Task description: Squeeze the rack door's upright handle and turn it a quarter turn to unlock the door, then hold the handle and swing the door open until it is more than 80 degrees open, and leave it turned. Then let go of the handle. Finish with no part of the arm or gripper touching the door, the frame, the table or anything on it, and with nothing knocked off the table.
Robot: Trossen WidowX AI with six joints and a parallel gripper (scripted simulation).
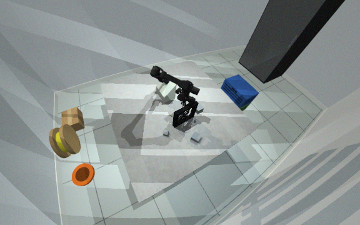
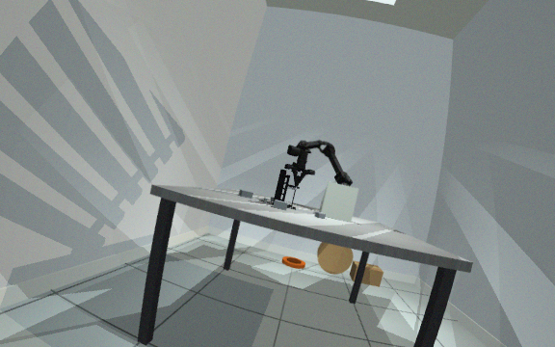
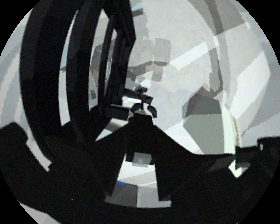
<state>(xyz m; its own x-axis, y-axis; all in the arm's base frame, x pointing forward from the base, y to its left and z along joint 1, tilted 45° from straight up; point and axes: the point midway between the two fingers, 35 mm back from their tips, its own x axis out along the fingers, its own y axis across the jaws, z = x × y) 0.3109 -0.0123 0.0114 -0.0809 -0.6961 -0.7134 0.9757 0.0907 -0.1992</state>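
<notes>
A black rack [image 1: 175, 119] [image 2: 279, 185] [image 3: 41, 75] with a slatted panel stands upright on the table [image 1: 155, 169] [image 2: 403, 250]. The panel and frame overlap, so the door's angle cannot be told. My gripper [image 1: 184, 104] [image 2: 297, 186] [image 3: 141, 127] points down close beside the rack, its fingers nearly together and shut on the upright handle. The fingers hide most of the handle. A thin dark rod [image 2: 293, 197] runs down below the fingertips. Small dark parts show just beyond the tips in the wrist view. The handle's turn cannot be read clearly.
A pale block [image 1: 167, 92] [image 2: 340, 202] [image 3: 208, 132] stands near the arm's base. Small grey blocks [image 1: 196, 137] [image 1: 165, 133] [image 1: 199, 109] lie around the rack. A blue crate [image 1: 239, 90], an orange ring [image 1: 90, 179], a spool and a carton are on the floor.
</notes>
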